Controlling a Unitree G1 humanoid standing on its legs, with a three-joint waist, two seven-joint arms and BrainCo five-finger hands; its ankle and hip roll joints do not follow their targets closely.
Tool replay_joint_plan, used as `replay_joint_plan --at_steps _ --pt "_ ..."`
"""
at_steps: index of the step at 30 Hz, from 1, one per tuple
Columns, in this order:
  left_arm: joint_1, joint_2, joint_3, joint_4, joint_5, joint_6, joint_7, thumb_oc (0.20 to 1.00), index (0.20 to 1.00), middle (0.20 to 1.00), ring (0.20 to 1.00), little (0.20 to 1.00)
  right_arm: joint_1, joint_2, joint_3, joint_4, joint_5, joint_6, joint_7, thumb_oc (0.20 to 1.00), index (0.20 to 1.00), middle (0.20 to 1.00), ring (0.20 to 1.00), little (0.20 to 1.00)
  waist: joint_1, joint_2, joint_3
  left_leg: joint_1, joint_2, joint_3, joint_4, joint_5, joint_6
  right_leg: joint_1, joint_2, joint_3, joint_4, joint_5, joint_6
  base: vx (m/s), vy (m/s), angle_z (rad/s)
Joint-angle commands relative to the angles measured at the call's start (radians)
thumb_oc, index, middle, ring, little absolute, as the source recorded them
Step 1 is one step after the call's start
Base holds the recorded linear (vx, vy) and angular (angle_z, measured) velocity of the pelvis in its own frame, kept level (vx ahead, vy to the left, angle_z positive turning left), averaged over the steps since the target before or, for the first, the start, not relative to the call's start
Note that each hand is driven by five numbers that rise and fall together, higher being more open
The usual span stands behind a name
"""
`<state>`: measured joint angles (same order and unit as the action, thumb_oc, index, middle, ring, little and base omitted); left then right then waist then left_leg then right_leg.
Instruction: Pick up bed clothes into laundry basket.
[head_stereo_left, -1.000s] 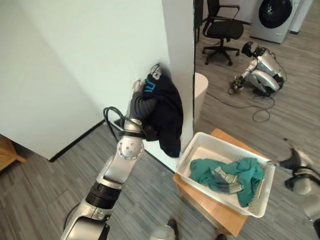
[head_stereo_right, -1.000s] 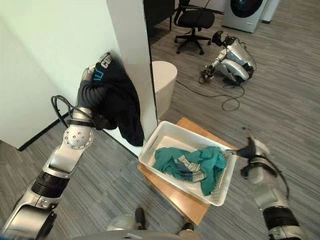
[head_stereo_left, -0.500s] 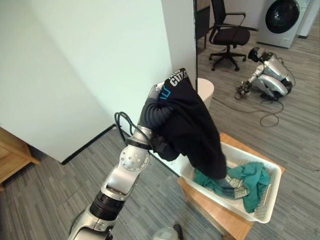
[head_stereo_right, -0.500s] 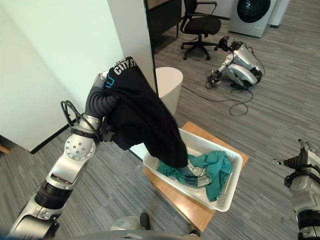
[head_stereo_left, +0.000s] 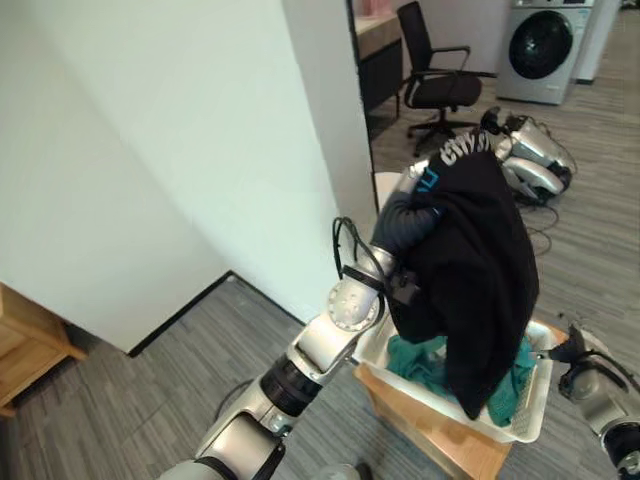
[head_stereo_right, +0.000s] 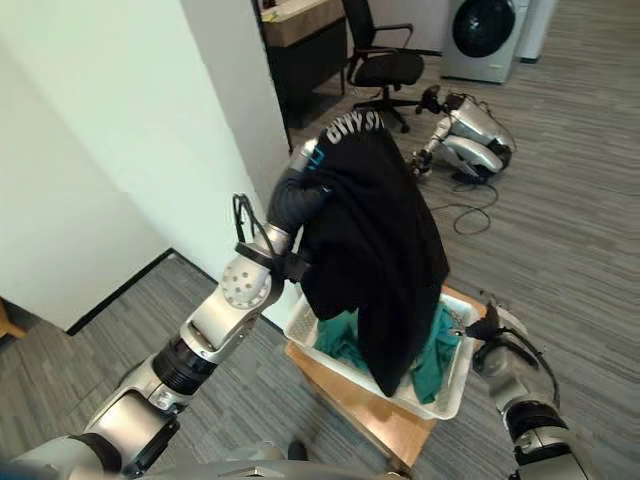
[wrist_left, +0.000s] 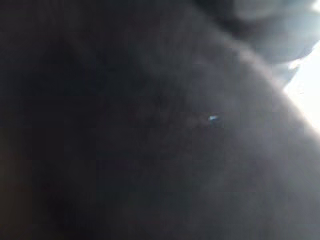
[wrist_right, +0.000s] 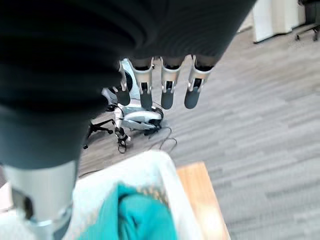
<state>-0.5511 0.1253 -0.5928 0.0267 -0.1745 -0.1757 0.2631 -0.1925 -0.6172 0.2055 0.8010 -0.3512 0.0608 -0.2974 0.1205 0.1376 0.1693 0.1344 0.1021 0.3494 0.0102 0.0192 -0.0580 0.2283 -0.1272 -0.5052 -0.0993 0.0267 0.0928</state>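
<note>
1. My right hand (wrist_right: 165, 85) hangs low beside the far right corner of the white laundry basket (head_stereo_right: 452, 385), fingers straight and relaxed, holding nothing; the basket's rim and a fold of teal cloth (wrist_right: 142, 217) lie just past its fingertips.
2. My left hand (head_stereo_left: 415, 185) is raised above the basket, partly under the black garment (head_stereo_right: 385, 260) it carries. The cloth partly covers the fingers, and in its own wrist view there is only dark fabric, so I cannot tell how the hand is closed on it.
3. A second ago that garment hung by the white wall corner (head_stereo_left: 330, 150), well off to the side of the basket. Now my left arm has swung it across, so it drapes from the hand straight down over the basket, its lower hem reaching in over the teal clothes (head_stereo_left: 415, 360) already lying there.
4. The basket sits on a low wooden bench (head_stereo_right: 360, 410) below the left hand.
5. I judge the carry is nearly done: what remains is to lower and let the garment slip off into the basket. The cloth is wrapped over my hand and may cling instead of dropping.
6. Beyond the hand, an office chair (head_stereo_left: 440, 85) and a washing machine (head_stereo_left: 540, 45) stand on the floor.
</note>
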Motion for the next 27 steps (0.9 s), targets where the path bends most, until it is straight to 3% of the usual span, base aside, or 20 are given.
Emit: replay_joint_plan --at_steps 1,8,15,21,22,23,27 --pt "-0.106 -0.066 -0.006 0.049 0.092 -0.015 0.049 0.200 0.200 0.200 0.200 0.200 -0.096 -0.031 0.017 -0.025 0.022 -0.019 -0.021 1.000 1.000 1.000 1.000 1.000 0.011 -0.009 0.028 -0.051 0.135 -0.018 -0.028 0.235 -0.171 0.055 -0.003 -0.031 0.012 -0.083 0.087 0.03 0.004 -0.18" --pt "-0.087 -0.013 0.000 0.235 0.393 0.062 0.139 0.200 0.200 0.200 0.200 0.200 0.002 -0.005 -0.034 -0.106 0.075 -0.054 -0.011 1.000 1.000 1.000 1.000 1.000 -0.043 -0.040 0.055 -0.058 0.146 0.036 -0.057 0.203 -0.163 0.008 -0.003 -0.007 0.012 -0.074 0.102 0.01 0.008 -0.12" --pt "-0.049 -0.008 -0.037 0.391 0.492 0.090 0.138 0.200 0.200 0.200 0.200 0.200 0.015 -0.016 -0.107 -0.135 0.123 -0.066 -0.069 1.000 1.000 1.000 1.000 1.000 -0.077 -0.072 0.057 -0.066 0.163 0.062 -0.090 0.184 -0.160 -0.042 0.010 0.017 0.012 -0.065 0.109 0.02 0.018 -0.11" --pt "-0.043 -0.041 -0.095 0.577 0.592 0.118 0.128 0.200 0.200 0.200 0.200 0.200 0.001 0.005 -0.100 -0.159 0.151 -0.094 -0.086 1.000 1.000 1.000 1.000 1.000 -0.091 -0.081 0.065 -0.076 0.172 0.078 -0.096 0.171 -0.154 -0.075 0.012 0.033 0.012 -0.064 0.114 -0.01 0.013 -0.09" --pt "-0.028 -0.066 -0.111 0.644 0.579 0.123 0.096 0.464 0.464 0.464 0.464 0.464 -0.002 0.010 -0.091 -0.172 0.153 -0.100 -0.080 1.000 1.000 1.000 1.000 1.000 -0.096 -0.083 0.066 -0.076 0.174 0.082 -0.097 0.169 -0.152 -0.079 0.012 0.037 0.012 -0.064 0.114 -0.02 0.037 -0.10" --pt "-0.015 -0.085 -0.131 0.694 0.593 0.146 0.072 1.000 1.000 1.000 1.000 1.000 -0.002 0.017 -0.081 -0.203 0.142 -0.101 -0.082 1.000 1.000 1.000 1.000 1.000 -0.100 -0.080 0.068 -0.077 0.175 0.087 -0.097 0.166 -0.151 -0.085 0.009 0.041 0.012 -0.063 0.114 -0.02 0.044 -0.09" --pt "-0.045 -0.080 -0.107 0.670 0.574 0.155 0.076 1.000 1.000 1.000 1.000 1.000 0.018 0.017 -0.076 -0.264 0.106 -0.094 -0.088 1.000 1.000 1.000 1.000 1.000 -0.099 -0.074 0.066 -0.080 0.173 0.082 -0.097 0.166 -0.151 -0.087 0.004 0.034 0.012 -0.061 0.114 0.00 0.017 -0.04"
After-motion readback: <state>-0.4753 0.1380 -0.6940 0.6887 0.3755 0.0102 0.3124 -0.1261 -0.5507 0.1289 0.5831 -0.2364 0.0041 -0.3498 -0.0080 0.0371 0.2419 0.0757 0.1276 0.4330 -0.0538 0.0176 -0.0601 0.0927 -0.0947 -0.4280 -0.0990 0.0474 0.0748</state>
